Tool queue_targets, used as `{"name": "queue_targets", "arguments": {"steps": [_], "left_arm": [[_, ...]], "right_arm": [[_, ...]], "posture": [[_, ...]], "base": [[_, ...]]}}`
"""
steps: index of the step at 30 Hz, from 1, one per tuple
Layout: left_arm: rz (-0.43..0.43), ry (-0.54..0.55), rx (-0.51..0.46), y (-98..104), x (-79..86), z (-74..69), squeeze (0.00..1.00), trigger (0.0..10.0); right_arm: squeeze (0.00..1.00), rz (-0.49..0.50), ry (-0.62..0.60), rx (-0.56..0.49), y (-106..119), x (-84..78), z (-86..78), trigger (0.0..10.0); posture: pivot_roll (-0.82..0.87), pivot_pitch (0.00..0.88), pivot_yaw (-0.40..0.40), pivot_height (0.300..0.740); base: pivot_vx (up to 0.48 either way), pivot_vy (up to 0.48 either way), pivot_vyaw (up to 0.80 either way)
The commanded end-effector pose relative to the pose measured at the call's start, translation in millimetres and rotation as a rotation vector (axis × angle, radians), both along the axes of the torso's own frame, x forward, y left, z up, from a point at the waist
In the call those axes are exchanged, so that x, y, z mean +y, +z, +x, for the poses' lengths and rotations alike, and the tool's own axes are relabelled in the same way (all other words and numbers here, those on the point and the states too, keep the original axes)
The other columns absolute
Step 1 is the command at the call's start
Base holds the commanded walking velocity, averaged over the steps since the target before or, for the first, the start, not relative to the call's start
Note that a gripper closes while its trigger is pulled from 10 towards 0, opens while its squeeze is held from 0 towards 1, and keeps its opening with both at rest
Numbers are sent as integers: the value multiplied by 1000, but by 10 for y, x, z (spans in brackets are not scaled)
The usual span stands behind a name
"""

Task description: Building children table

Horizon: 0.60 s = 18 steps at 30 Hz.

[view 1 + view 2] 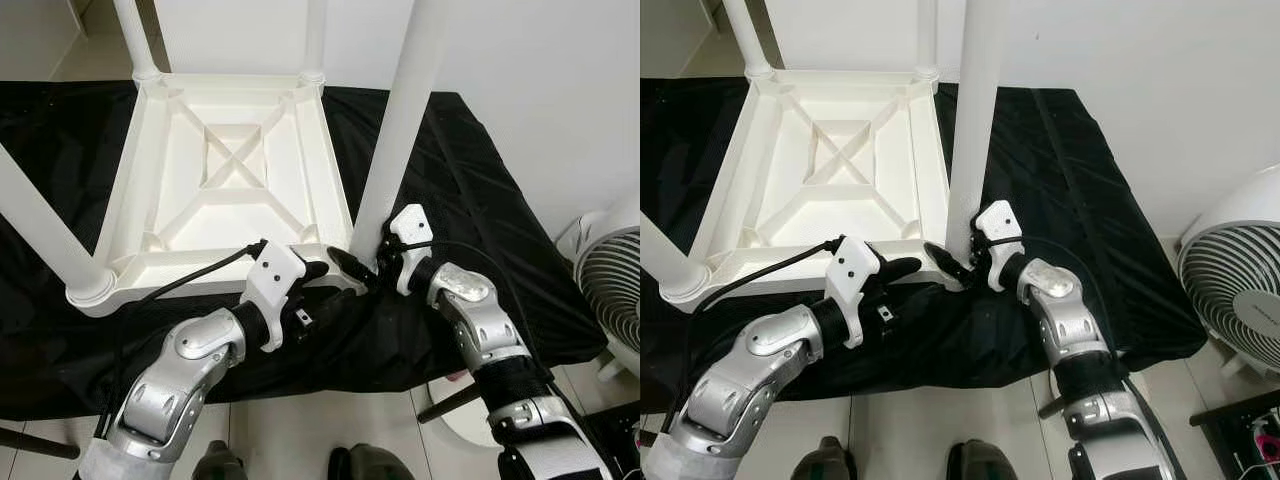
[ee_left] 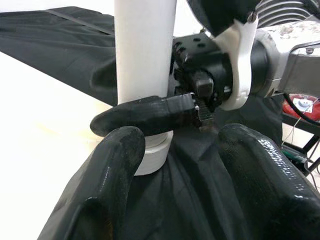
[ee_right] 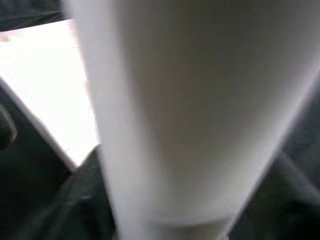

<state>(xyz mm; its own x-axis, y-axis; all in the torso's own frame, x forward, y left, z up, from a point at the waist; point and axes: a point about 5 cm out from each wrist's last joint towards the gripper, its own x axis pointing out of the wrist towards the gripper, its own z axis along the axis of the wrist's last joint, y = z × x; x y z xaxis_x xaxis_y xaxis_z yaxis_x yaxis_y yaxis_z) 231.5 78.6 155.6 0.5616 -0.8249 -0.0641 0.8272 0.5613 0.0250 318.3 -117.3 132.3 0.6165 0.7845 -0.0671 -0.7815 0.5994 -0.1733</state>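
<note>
Clamping smooth white round leg (image 1: pixel 400 130), right gripper (image 1: pixel 362 262); left gripper (image 1: pixel 318 272) seemingly open.

White table top (image 1: pixel 235 175) and leg (image 1: pixel 400 120) on black cloth (image 1: pixel 470 190); black-fingered claws.

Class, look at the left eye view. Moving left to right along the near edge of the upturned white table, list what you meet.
Near-left table leg → left gripper → near-right table leg → right gripper's white wrist housing → fan
</note>
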Motion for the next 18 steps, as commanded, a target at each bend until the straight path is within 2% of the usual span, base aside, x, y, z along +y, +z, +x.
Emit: {"name": "queue_targets", "arguments": {"steps": [1, 6, 10, 11, 14, 16, 17, 18], "left_arm": [[14, 45, -6, -10, 24, 13, 0, 10000], [11, 54, -3, -10, 33, -14, 0, 10000], [8, 57, 2, -19, 26, -42, 0, 10000], [7, 58, 5, -22, 23, -56, 0, 10000], [5, 60, 8, -24, 21, -65, 0, 10000], [4, 61, 11, -26, 16, -73, 0, 10000], [4, 61, 11, -26, 16, -73, 0, 10000], [3, 61, 13, -25, 14, -76, 0, 10000]], "right_arm": [[0, -22, 44, 8, -20, 59, 4, 0], [0, -25, 67, 22, -40, 52, -2, 0], [0, -13, 42, 29, -42, 15, -3, 0], [0, 1, -8, 34, -43, -14, 13, 0], [0, 17, -54, 31, -32, -32, 25, 0], [0, 42, -195, 16, -16, -46, 57, 0], [0, 42, -195, 16, -16, -46, 57, 0], [0, 57, -259, 18, -14, -40, 57, 0]], "posture": [[53, 36, -54, 740], [56, 40, -57, 740], [59, 49, -66, 740], [60, 56, -74, 740], [61, 57, -74, 740], [61, 59, -75, 740], [61, 59, -75, 740], [60, 62, -75, 740]], "base": [[0, 0, 0], [0, 0, 0], [0, 0, 0], [0, 0, 0], [0, 0, 0], [0, 0, 0], [0, 0, 0], [0, 0, 0]]}}
